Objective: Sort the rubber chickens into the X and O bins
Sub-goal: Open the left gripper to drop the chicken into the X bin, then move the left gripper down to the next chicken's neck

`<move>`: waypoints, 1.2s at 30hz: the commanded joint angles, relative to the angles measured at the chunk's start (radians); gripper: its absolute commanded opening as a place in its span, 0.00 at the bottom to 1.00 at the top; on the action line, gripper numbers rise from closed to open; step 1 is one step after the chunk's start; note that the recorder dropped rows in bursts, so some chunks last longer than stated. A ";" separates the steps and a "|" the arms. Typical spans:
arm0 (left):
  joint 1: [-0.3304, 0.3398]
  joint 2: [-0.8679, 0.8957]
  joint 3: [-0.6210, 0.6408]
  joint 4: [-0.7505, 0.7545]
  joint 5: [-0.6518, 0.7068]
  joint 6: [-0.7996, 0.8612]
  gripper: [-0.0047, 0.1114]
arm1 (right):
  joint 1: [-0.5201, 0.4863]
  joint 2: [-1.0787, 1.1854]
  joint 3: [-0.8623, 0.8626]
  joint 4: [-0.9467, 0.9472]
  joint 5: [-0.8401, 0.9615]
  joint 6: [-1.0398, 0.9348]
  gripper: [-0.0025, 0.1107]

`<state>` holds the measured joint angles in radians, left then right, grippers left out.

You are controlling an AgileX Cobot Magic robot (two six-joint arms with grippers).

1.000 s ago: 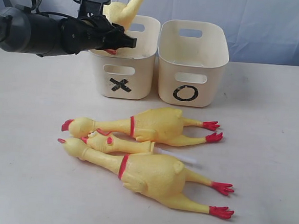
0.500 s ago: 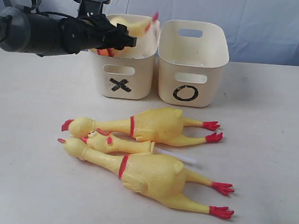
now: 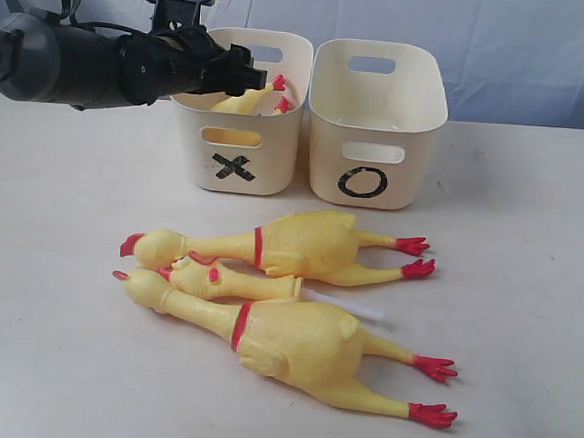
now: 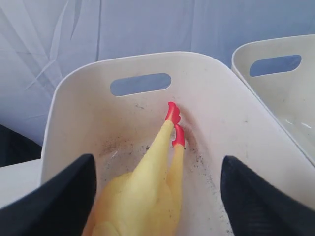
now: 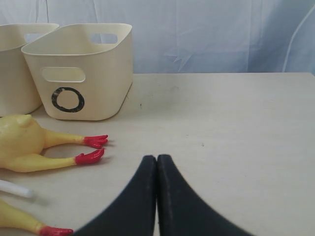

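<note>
A large rubber chicken [image 3: 242, 101] lies in the X bin [image 3: 238, 165], its red feet against the far wall [image 4: 174, 123]. My left gripper [image 3: 244, 75] hovers over that bin's near rim, open; its black fingers [image 4: 64, 196] stand wide on either side of the chicken's body without gripping it. The O bin [image 3: 373, 134] stands just right of the X bin, and no chicken shows inside it. On the table lie two large chickens [image 3: 290, 244] [image 3: 293, 341] with a small one [image 3: 230, 281] between them. My right gripper [image 5: 156, 160] is shut and empty, well above the table.
A blue cloth backdrop [image 3: 525, 45] hangs behind the bins. A thin white strip [image 3: 351, 305] lies between the two large chickens. The left arm [image 3: 62, 63] stretches in from the left edge at bin-rim height.
The chicken that stuck up out of my left gripper has dropped and now lies in the X bin. The left jaws have opened. The other chickens and the bins stayed put.
</note>
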<state>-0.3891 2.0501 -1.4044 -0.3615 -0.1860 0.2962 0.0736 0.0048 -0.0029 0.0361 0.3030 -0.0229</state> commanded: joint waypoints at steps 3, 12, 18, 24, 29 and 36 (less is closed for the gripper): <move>0.001 -0.059 -0.005 0.063 0.026 0.000 0.60 | -0.003 -0.005 0.003 -0.001 -0.012 -0.003 0.02; -0.001 -0.170 -0.005 0.150 0.156 0.000 0.56 | -0.003 -0.005 0.003 -0.001 -0.012 -0.003 0.02; -0.003 -0.241 -0.005 0.252 0.346 0.002 0.56 | -0.003 -0.005 0.003 -0.001 -0.012 -0.003 0.02; -0.003 -0.318 -0.005 0.319 0.555 0.004 0.56 | -0.003 -0.005 0.003 -0.001 -0.012 -0.003 0.02; -0.004 -0.374 -0.005 0.356 0.727 0.029 0.56 | -0.003 -0.005 0.003 -0.001 -0.012 -0.003 0.02; -0.004 -0.424 -0.005 0.330 0.923 0.115 0.51 | -0.003 -0.005 0.003 -0.001 -0.012 -0.003 0.02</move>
<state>-0.3891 1.6514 -1.4044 -0.0106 0.6620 0.3703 0.0736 0.0048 -0.0029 0.0361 0.3030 -0.0229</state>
